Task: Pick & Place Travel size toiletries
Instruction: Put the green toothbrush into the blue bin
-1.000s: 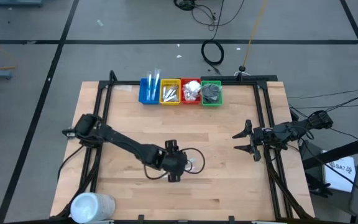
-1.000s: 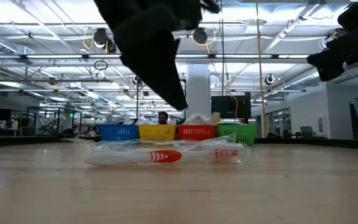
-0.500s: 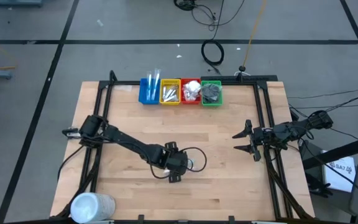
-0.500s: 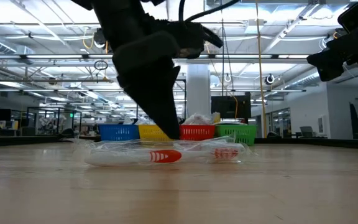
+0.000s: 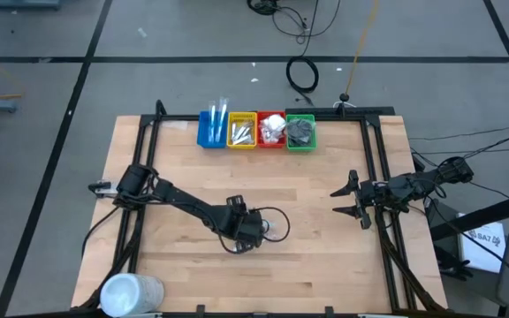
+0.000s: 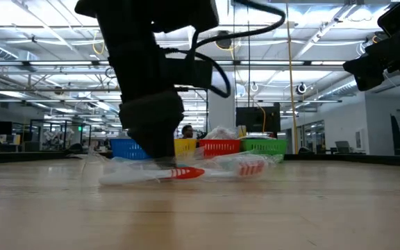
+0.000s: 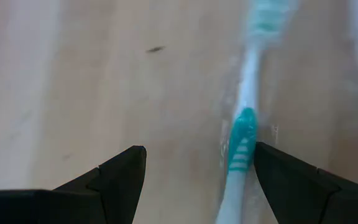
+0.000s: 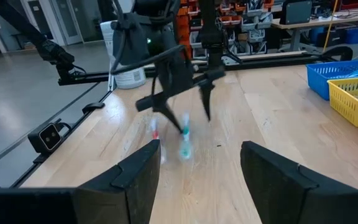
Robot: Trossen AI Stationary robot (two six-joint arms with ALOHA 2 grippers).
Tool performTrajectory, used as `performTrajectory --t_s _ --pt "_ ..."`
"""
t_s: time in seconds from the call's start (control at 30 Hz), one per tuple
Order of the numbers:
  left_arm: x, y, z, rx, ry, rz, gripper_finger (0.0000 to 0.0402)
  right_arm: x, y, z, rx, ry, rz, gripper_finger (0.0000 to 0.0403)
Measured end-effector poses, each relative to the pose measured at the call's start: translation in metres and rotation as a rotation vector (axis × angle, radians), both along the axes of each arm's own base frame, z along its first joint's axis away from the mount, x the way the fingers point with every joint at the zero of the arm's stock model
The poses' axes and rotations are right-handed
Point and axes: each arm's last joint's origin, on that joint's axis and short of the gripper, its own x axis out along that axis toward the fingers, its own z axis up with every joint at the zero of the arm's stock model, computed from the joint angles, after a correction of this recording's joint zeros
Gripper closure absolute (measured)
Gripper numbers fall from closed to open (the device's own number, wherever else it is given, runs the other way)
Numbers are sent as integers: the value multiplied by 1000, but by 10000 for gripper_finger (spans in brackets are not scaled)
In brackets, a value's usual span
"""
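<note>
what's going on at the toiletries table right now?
The left gripper is down at the tabletop near the table's middle, fingers open, straddling a clear-wrapped toothbrush with a teal grip; nothing is gripped yet. A second wrapped toothbrush with red markings lies beside it. The right gripper hangs open near the table's right edge, holding nothing. At the far edge, the blue, yellow, red and green bins already hold sorted items.

Glossy clear-wrapped plastic toothbrush point(image 7: 242, 146), matt wooden table point(image 5: 316, 194)
</note>
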Motion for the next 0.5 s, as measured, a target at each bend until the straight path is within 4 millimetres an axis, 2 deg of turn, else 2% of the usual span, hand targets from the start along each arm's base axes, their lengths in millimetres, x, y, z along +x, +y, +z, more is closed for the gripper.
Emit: performTrajectory --t_s 0.1,0.2,0.5 --pt "-3 6 1 37 20 45 108 0 0 0 0 1 0 193" --pt "-1 10 1 -3 20 51 108 0 0 0 0 1 0 193" --pt "8 19 1 -121 30 -97 108 0 0 0 0 1 0 193"
